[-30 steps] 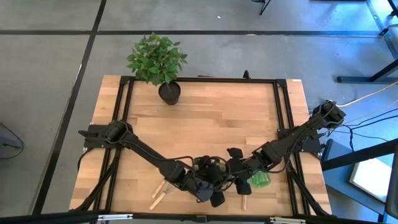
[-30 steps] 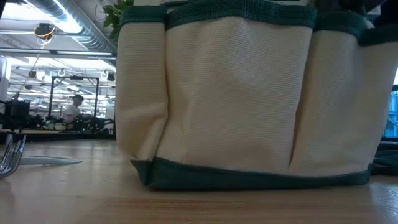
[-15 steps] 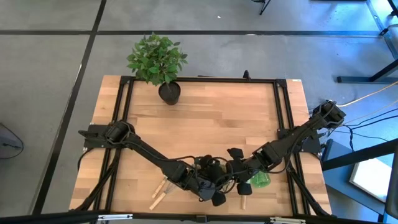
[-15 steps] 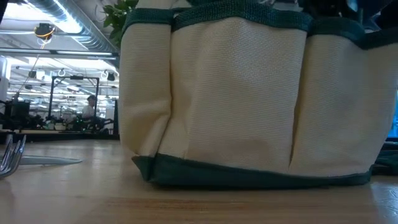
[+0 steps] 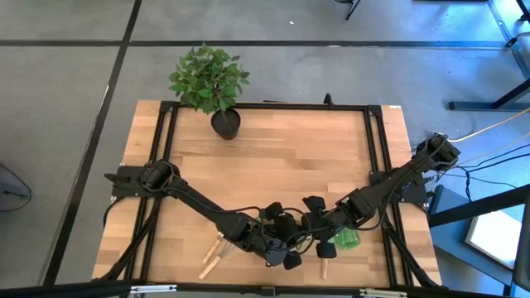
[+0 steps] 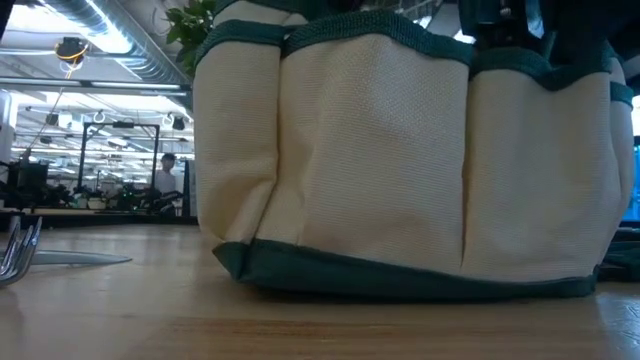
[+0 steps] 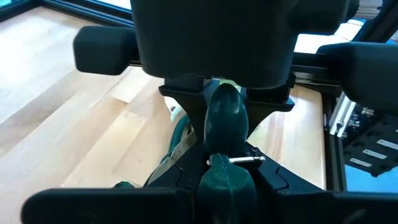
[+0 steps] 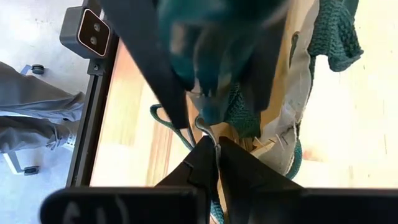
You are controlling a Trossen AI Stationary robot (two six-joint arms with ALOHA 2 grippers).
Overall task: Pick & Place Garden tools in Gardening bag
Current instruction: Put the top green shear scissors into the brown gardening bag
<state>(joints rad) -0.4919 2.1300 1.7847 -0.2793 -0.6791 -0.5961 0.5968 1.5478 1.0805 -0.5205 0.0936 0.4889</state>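
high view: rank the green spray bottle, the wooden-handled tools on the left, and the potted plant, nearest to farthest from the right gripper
From the right gripper, at the table's near edge:
1. Green translucent spray bottle, just on its right, beside the arm.
2. Pair of pale wooden-handled tools, on the left past the left arm, near the front edge.
3. Leafy green plant in a black pot, at the far edge, left of centre.

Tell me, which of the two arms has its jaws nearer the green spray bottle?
The right. The right gripper is just beside the green spray bottle, over the gardening bag. The left gripper is over the bag too, but on the side farther from the bottle.
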